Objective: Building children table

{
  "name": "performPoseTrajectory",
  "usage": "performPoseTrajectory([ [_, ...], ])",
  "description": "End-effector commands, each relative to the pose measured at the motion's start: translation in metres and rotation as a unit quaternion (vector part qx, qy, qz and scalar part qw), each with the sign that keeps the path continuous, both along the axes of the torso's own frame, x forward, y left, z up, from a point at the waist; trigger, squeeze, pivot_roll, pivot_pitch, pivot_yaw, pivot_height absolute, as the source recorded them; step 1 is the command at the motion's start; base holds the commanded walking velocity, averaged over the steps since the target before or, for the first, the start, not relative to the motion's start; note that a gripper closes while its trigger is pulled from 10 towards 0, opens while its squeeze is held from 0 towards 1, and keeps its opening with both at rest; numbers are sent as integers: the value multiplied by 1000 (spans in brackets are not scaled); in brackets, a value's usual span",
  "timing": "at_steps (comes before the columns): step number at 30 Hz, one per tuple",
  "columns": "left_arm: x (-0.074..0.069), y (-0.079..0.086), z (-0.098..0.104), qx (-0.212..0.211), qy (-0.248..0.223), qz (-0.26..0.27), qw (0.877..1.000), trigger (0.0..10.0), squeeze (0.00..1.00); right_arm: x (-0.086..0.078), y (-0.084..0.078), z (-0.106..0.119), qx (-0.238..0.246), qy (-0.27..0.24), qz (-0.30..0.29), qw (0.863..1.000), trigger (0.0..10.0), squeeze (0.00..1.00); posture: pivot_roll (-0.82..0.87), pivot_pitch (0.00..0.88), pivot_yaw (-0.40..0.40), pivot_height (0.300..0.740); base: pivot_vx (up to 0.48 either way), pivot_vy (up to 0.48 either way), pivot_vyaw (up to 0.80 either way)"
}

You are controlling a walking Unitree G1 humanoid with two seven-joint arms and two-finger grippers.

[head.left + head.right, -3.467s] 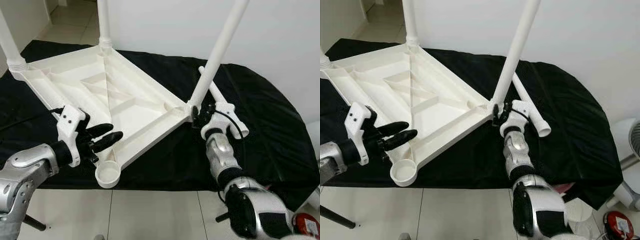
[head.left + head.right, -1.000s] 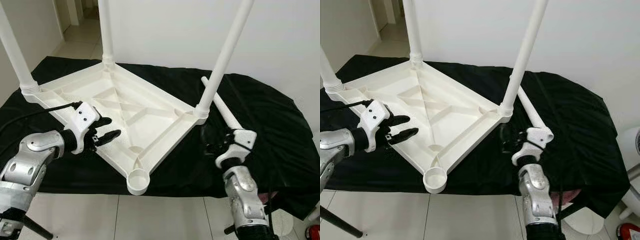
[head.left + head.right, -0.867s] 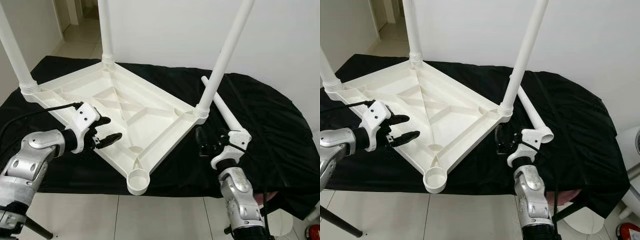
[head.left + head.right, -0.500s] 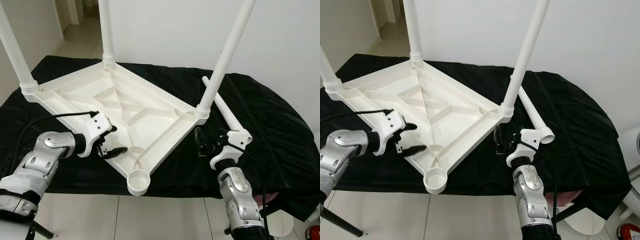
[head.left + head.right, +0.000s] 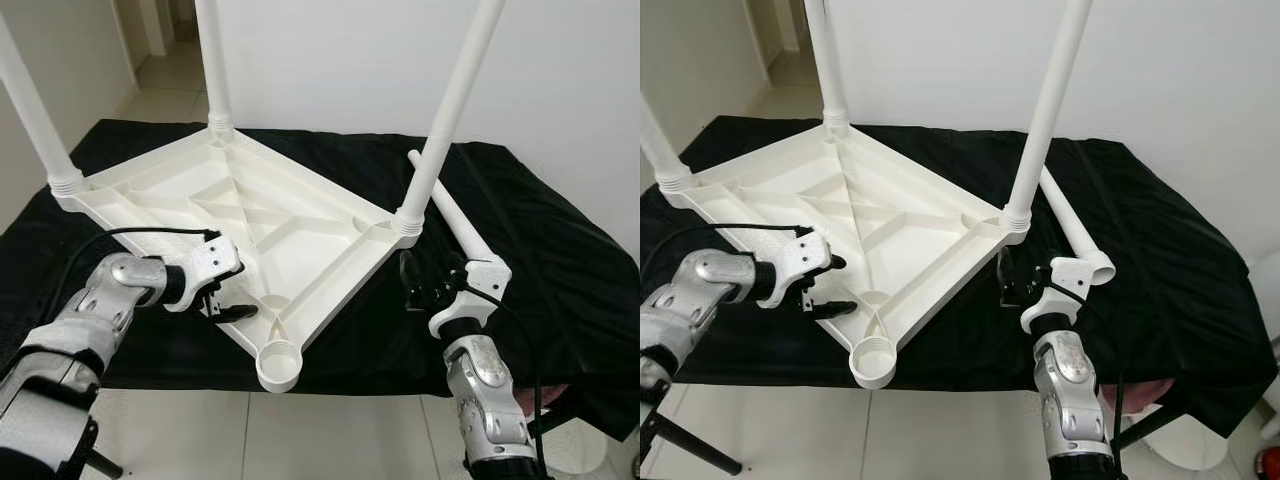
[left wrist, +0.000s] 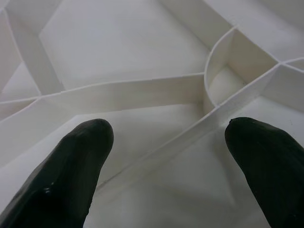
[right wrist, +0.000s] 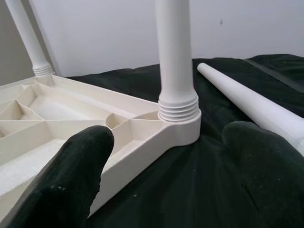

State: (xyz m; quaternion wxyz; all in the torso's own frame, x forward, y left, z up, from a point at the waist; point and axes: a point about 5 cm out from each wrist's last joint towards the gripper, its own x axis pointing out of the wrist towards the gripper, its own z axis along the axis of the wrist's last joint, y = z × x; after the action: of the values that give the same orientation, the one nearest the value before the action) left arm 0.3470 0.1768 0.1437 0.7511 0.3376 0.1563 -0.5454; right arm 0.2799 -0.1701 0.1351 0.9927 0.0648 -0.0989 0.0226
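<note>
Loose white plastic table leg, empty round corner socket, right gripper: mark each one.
Loose white plastic table leg [image 5: 447, 214]: left eye view, middle of the shaft lying on the black cloth.
Empty round corner socket [image 5: 279, 363]: left eye view, its rim at the tabletop's near corner.
Right gripper [image 7: 166, 166]: right wrist view, midway between its fingertips.

One tabletop [image 5: 250, 215], three fitted legs [image 5: 448, 110], one loose leg [image 5: 450, 215]

Black cloth [image 5: 560, 250] over the bench; white wall [image 5: 330, 60]; tiled floor [image 5: 330, 440]
</note>
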Motion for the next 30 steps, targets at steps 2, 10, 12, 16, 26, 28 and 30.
performPoseTrajectory([
  [2,-1,2,-8,30,22,-15,999,10000,0,-3,-5,1,-4,-2,-14,1000,10000,0,-24,0,8,740,0,0,0],
  [10,-2,0,-11,44,43,-41,997,10000,0,-7,-7,1,-6,-1,-22,1000,10000,0,-38,0,30,740,0,0,0],
  [12,-3,-2,-13,43,56,-53,996,10000,0,-9,-8,0,-6,0,-26,1000,10000,0,-48,0,39,740,0,0,0],
  [16,-6,-6,-17,41,74,-74,994,10000,0,-13,-9,-2,-8,4,-30,1000,10000,0,-53,0,41,740,0,0,0],
  [26,-11,-18,-26,41,98,-117,987,10000,0,-14,-8,-1,-11,7,-28,1000,10000,0,-57,0,42,740,0,0,0],
  [28,-11,-21,-26,38,97,-126,987,10000,0,-14,-8,-1,-12,7,-28,1000,10000,0,-58,0,45,740,0,0,0],
  [30,-13,-24,-28,41,103,-138,984,4314,0,-15,-9,-1,-11,8,-30,999,10000,0,-62,0,50,740,0,0,0],
])
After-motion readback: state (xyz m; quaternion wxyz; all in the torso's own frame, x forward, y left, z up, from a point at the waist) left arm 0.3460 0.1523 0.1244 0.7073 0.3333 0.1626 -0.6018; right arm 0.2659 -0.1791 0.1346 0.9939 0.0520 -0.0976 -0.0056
